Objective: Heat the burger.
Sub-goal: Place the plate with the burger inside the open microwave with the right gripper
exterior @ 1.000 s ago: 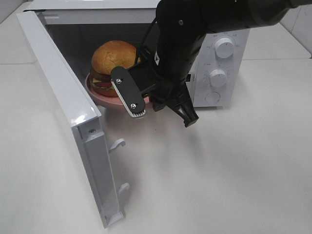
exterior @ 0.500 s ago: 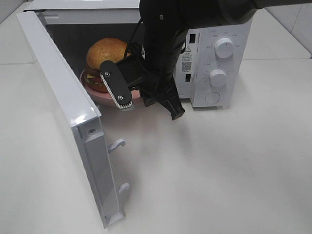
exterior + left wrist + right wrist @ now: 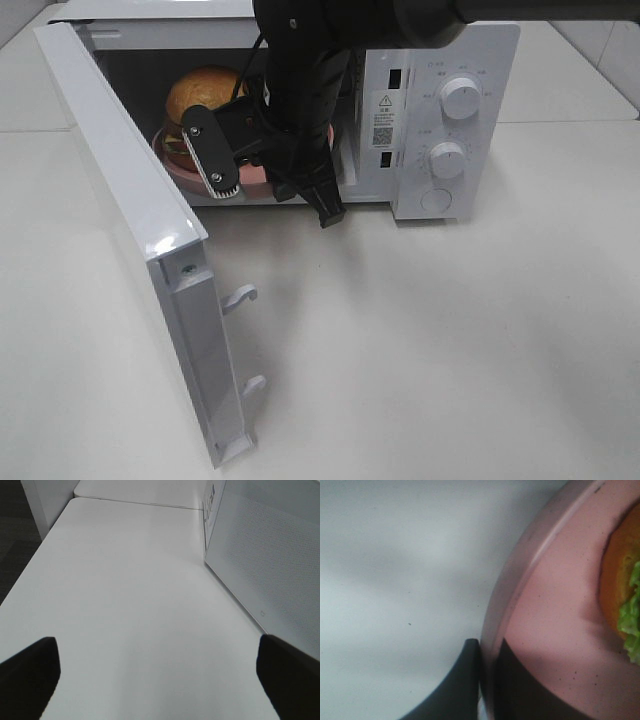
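Now, burger (image 3: 203, 92): sits on a pinkish dish (image 3: 168, 160) inside the open cavity of the microwave (image 3: 440, 110), toward the left of the opening in the high view; the tan bun top shows, and the lower layers are partly hidden by the arm.
Burger up close: in the right wrist view its orange-brown edge and a frill of green lettuce (image 3: 631, 605) show at the border of the picture.
Dish: wider than the burger, with its near rim at the mouth of the cavity; whether it rests on the cavity floor cannot be told.
Right pincer (image 3: 487, 652): clamped on the dish's rim, one dark finger outside the rim and one inside on the pink face.
Burger to right pincer: the burger lies further in on the dish than the grip and is not touching the fingers; a bare band of pink dish lies between them.
Right arm (image 3: 300, 60): black, comes down from the top of the high view in front of the cavity and covers the burger's right side.
Door (image 3: 120, 170): swung wide open to the left, with two latch hooks showing on its edge.
Knobs (image 3: 460, 97): two white dials on the panel to the right of the cavity.
Left pincer (image 3: 159, 680): fingers spread wide apart with nothing between them, over the white surface (image 3: 125, 590), with the door's meshed panel (image 3: 270, 555) beside it.
Surface in the high view (image 3: 450, 350): white, carrying the microwave.
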Motion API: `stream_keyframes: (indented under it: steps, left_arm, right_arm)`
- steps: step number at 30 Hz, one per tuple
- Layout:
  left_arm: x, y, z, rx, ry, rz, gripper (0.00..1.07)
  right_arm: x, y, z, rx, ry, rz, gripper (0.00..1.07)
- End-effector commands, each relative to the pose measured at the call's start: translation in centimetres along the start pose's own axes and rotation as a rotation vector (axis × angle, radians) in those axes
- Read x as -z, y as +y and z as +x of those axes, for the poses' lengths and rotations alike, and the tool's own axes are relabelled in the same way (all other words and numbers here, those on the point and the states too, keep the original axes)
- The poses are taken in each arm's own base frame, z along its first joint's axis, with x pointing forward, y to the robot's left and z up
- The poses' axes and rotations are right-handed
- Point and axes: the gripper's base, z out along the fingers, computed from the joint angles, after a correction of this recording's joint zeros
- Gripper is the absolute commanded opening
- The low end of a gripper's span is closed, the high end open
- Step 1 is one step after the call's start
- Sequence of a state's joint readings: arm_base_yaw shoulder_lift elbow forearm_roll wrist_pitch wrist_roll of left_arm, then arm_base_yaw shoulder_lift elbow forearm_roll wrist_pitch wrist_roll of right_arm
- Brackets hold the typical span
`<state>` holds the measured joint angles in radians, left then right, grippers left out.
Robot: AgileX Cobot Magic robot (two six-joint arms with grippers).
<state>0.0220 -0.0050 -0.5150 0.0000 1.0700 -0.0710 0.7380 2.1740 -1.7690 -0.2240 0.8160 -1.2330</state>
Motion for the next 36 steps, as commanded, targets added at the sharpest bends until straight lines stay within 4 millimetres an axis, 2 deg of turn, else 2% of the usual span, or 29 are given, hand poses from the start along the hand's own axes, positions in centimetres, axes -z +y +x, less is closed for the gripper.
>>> stream_keyframes:
  steps: [1, 10, 19, 36]
  left_arm:
    - [0.3, 0.0, 0.1, 0.002, -0.016, 0.009, 1.02]
    - [0.3, 0.0, 0.1, 0.002, -0.016, 0.009, 1.02]
    - [0.3, 0.0, 0.1, 0.001, -0.016, 0.009, 1.02]
    - [0.3, 0.0, 0.1, 0.0, -0.016, 0.008, 1.02]
  right_arm:
    - [0.5, -1.6, 0.1, -0.015, -0.01, 0.079, 0.0]
    - [-0.8, -3.3, 1.0, -0.047, 0.018, 0.115, 0.0]
    - [-1.5, -4.1, 1.7, -0.061, 0.038, 0.114, 0.0]
    - [-2.6, -6.1, 1.6, -0.102, 0.038, 0.15, 0.0]
